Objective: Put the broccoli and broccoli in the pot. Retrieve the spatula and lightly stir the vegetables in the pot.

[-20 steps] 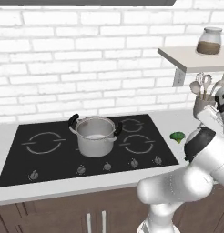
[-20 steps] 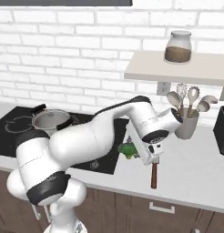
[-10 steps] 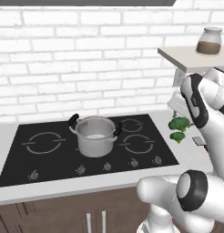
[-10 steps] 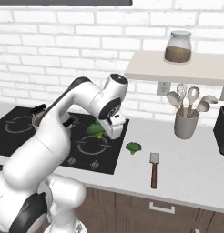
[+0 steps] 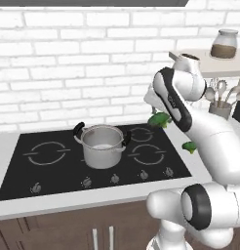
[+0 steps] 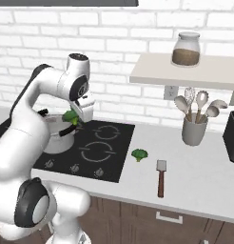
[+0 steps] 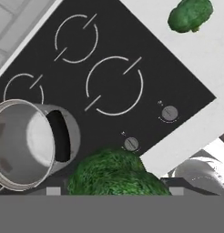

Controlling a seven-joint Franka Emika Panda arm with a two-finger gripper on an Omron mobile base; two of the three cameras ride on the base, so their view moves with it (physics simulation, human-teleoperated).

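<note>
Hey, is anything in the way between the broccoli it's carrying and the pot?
Nothing visible. The hand holds the broccoli in the air above the cooktop, and the pot stands open, with no lid and only bare burners between them.

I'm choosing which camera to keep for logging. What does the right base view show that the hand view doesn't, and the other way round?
Right base view alone: the spatula on the counter, the grey utensil cup, the shelf with a jar, and the brick wall.

Hand view alone: a look down into the pot, and the stove knobs from above.

Both: the stove, the pot, the broccoli held in the end effector, and the second broccoli lying on the counter.
</note>
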